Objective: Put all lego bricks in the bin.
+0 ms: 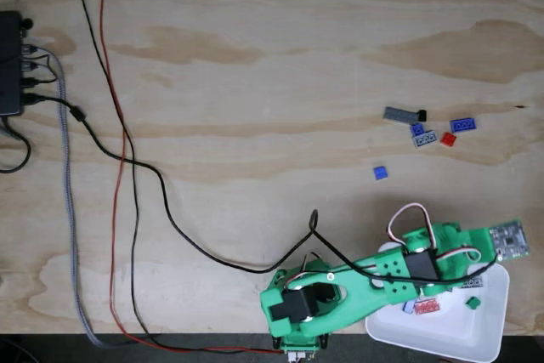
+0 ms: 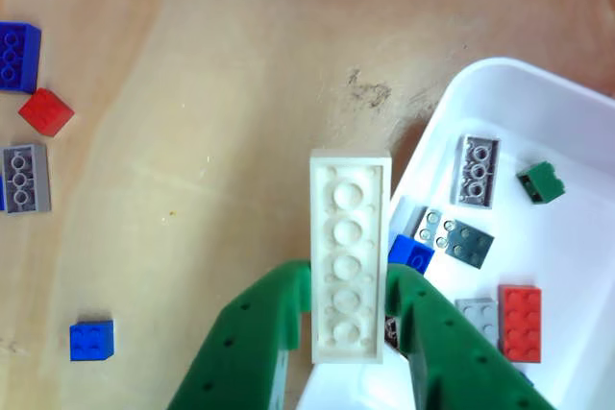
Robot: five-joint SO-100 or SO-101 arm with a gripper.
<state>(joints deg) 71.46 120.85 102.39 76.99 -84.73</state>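
plywood table, pale grain, cables running along its left edge in the fixed view. my pincer (image 2: 348, 333) is clamped on a long white brick (image 2: 350, 254), one green finger (image 2: 252, 333) on each long side; the brick's long axis runs straight out ahead of me. the bin (image 2: 577, 141) sits at the table's bottom right corner in the fixed view, and in the other view its near rim lies just right of the held brick, already holding grey, red, green and blue bricks. judgement: release needs a short shift right, over the rim. loose bricks (image 1: 427, 129) remain near the table's right edge, well apart from me.
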